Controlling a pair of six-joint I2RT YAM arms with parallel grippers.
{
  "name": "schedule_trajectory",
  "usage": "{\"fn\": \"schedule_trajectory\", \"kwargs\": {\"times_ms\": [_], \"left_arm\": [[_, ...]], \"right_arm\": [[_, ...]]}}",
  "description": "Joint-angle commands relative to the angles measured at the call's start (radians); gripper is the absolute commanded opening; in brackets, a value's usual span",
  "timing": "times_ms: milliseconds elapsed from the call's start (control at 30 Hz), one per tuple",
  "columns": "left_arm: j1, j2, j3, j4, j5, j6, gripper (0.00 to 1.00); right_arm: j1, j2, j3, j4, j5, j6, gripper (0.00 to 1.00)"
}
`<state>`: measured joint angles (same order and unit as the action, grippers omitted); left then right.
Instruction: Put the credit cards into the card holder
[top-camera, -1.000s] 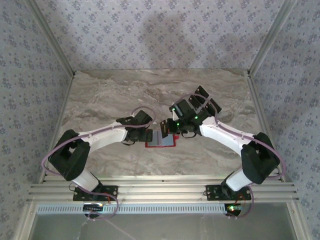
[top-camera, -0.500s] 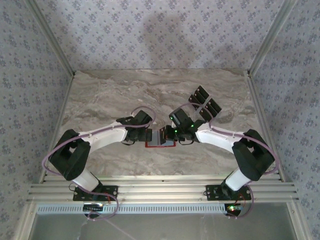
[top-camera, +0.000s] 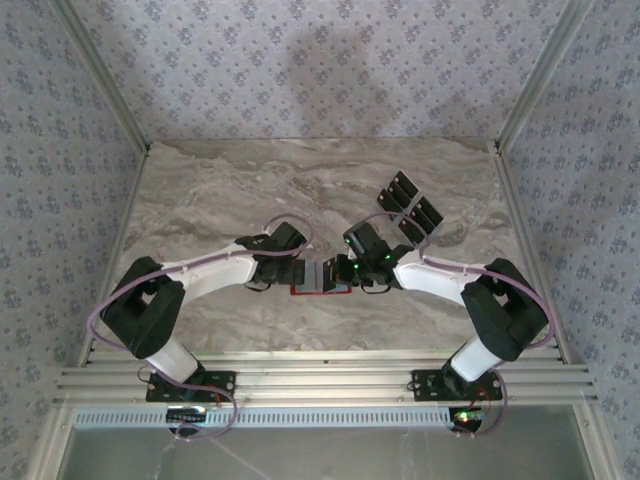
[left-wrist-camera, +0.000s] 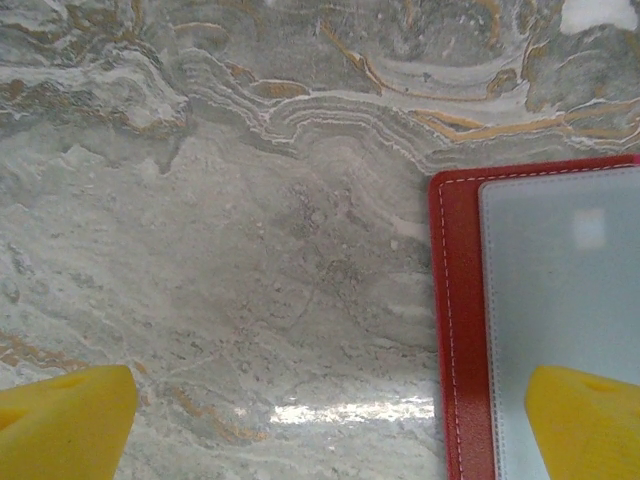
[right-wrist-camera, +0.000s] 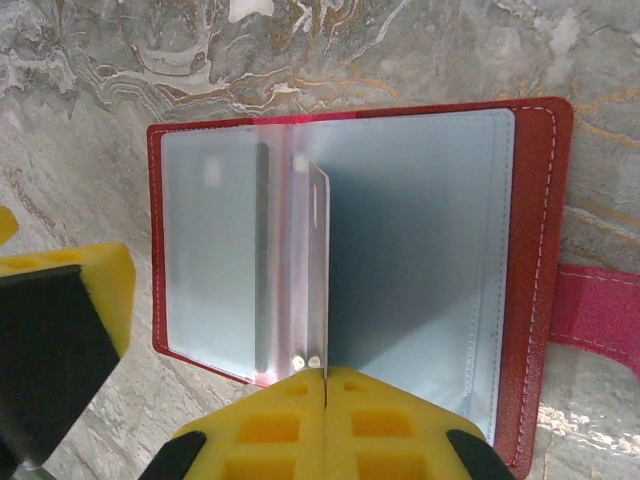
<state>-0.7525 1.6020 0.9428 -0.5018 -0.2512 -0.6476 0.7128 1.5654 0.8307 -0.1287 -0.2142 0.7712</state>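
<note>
The red card holder (top-camera: 322, 289) lies open on the marble, grey pockets up (right-wrist-camera: 540, 250). My right gripper (right-wrist-camera: 325, 385) is shut on a thin card standing on edge over the spine; it looks like one of the black credit cards. In the top view this gripper (top-camera: 338, 272) is over the holder's middle. My left gripper (left-wrist-camera: 330, 420) is open at the holder's left edge (left-wrist-camera: 455, 330). One yellow fingertip (left-wrist-camera: 585, 420) is over the left pocket and the other (left-wrist-camera: 65, 420) over bare marble. The other black credit cards (top-camera: 410, 205) lie at the back right.
The holder's pink-red snap tab (right-wrist-camera: 600, 305) sticks out to the right. The left gripper's yellow finger (right-wrist-camera: 95, 295) stands just beyond the holder's left edge. Aluminium frame rails (top-camera: 320, 380) run along the near edge, and patterned walls enclose the marble table (top-camera: 220, 190).
My right gripper came down over the open holder's spine. The left arm has barely moved.
</note>
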Motion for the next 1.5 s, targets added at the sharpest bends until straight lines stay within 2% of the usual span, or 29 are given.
{"fn": "schedule_trajectory", "kwargs": {"times_ms": [0, 500, 967, 1467], "left_arm": [[-0.008, 0.025, 0.040, -0.006, -0.009, -0.010, 1.00], [-0.010, 0.084, 0.024, 0.010, -0.014, -0.009, 1.00], [-0.010, 0.063, -0.040, 0.006, -0.031, -0.038, 1.00], [-0.010, 0.043, -0.047, -0.009, -0.040, -0.047, 1.00]], "right_arm": [[-0.005, 0.000, -0.017, -0.003, 0.017, 0.011, 0.00], [-0.007, 0.000, -0.025, 0.002, 0.016, 0.013, 0.00], [-0.027, -0.006, -0.027, 0.017, -0.006, -0.002, 0.00], [-0.066, -0.011, -0.063, 0.207, -0.128, 0.013, 0.00]]}}
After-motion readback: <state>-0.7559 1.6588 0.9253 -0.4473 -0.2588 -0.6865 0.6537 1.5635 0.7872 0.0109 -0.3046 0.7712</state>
